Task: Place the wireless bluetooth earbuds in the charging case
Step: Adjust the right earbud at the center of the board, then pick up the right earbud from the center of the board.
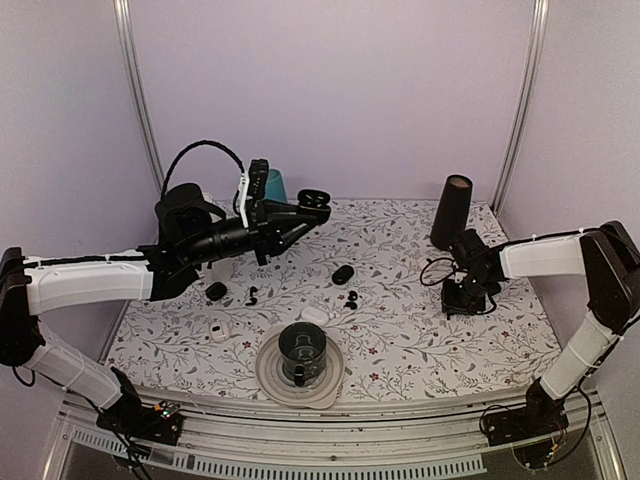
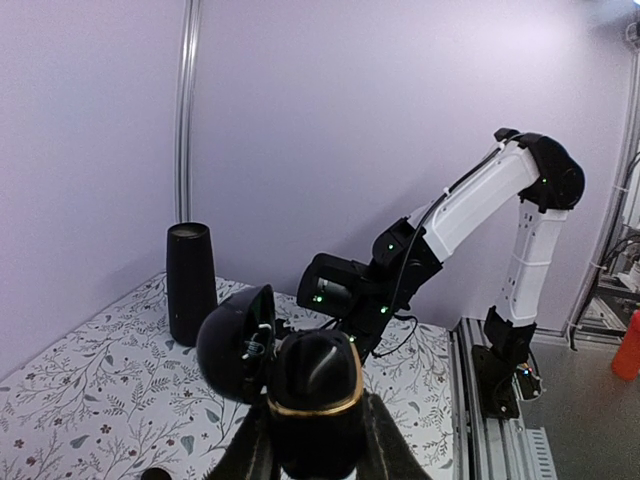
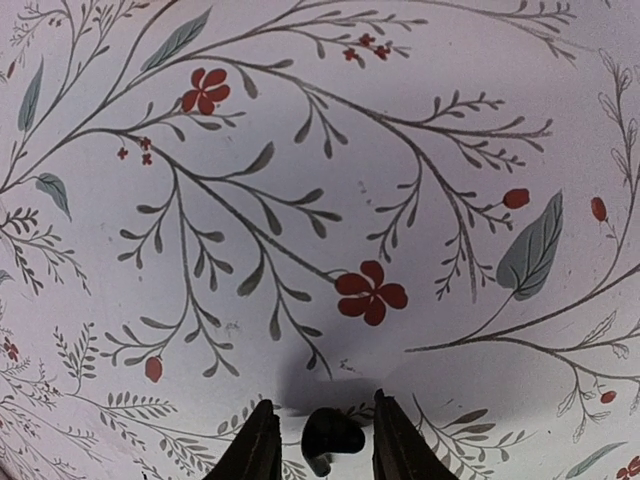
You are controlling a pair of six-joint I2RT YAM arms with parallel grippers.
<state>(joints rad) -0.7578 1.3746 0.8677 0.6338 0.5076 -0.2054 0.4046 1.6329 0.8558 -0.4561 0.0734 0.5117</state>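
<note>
**Earbud insertion, pick-up stage.** The right pincer (image 3: 318, 448), at 3 o'clock on the flowered worktop (image 3: 300, 130), points straight down. Its jaws stand narrow on either side of one glossy black earbud (image 3: 332, 436) lying on the cloth. The wrist view does not settle whether the pads touch the earbud, so a grip cannot be told.

The left pincer (image 2: 318, 445), raised over the 11 o'clock part of the worktop, is clamped on the base of the charging case (image 2: 316, 385). The case is a black shell with a gold rim, and its lid (image 2: 237, 343) is swung open toward 9 o'clock in the wrist view. Case and earbud are well apart. A black cylinder (image 1: 452, 212) stands at 1 o'clock, just beyond the right arm. A plate (image 1: 268, 385) carrying a dark cup (image 1: 302, 352) sits at 6 o'clock.

**Step in hand, as judged:** securing the earbud.
- Centre the earbud between the jaws.
- Pinch across the rounded head, not the stem.
- Close gently, since so small and slick a thing is likely to squirt sideways.
- Then lift straight up, clear of the cylinder.
- Meanwhile the left arm should hold the case steady, so the stem can be lined up with its socket before release.

Whether the case already holds another earbud is hidden.
</note>
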